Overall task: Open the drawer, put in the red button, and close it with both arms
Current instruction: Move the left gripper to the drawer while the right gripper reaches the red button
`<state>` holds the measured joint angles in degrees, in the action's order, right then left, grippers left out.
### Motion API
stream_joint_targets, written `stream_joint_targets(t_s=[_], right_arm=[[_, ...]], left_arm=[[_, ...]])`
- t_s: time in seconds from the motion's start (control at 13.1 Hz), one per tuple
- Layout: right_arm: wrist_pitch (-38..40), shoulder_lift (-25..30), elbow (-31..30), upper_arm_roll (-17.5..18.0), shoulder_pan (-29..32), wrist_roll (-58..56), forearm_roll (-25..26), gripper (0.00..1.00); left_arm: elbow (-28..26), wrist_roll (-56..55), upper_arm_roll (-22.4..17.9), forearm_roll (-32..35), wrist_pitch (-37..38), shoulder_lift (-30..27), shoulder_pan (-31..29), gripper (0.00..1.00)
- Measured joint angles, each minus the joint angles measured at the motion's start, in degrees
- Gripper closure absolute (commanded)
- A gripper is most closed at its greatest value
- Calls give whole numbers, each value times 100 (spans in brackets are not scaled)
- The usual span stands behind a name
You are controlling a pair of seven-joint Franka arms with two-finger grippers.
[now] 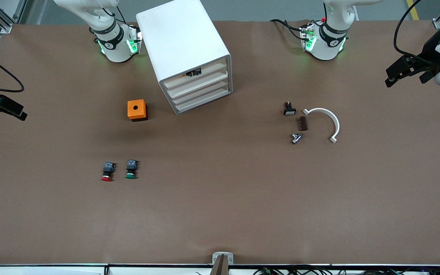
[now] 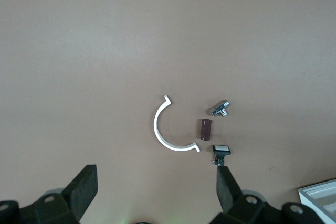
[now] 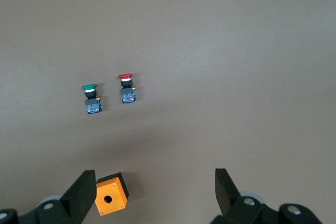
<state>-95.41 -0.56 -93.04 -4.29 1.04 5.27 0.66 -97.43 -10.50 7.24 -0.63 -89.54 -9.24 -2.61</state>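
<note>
The white cabinet stands on the brown table between the two arm bases, and serves as the landmark here. Its three tray drawers face the front camera at a slant toward the left arm's end; the top drawer sits flush with the rest, and a small dark object shows in the slot just above it. The orange box with a round hole rests beside the cabinet, toward the right arm's end and a little nearer the front camera. The red button lies on its side well apart from the cabinet, much nearer the front camera and toward the right arm's end, red cap pointing at the camera; the green button lies just beside it, on the side closer to the cabinet. Toward the left arm's end from the cabinet lies a small cluster: a white-faced switch, a brown block, a metal fitting and a white half-ring clamp. The left end effector hangs above the table at the left arm's edge, fingers spread wide and holding nothing. The right end effector hangs at the opposite edge, over the orange box in its wrist view, fingers likewise spread and empty.
</note>
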Motion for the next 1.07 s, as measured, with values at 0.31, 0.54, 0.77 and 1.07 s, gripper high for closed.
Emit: stream_joint_targets(t_s=[0.31,0.54,0.77,1.07], right_arm=[[-1,0,-48,-2,4,0,0,0],[-5,0,-93,-4,57,-4,0,0],[-8,0,-100,1,73,-10,0,0],[-8,0,-112,2,74,-10,0,0]], left_arm=[[16,0,0,0,0,19,-20,0],[235,0,11,0,106,369,-15,0],[423,-22,71,0,148,1075,47,0],[690,-943,165,-2,145,1982,253,0]])
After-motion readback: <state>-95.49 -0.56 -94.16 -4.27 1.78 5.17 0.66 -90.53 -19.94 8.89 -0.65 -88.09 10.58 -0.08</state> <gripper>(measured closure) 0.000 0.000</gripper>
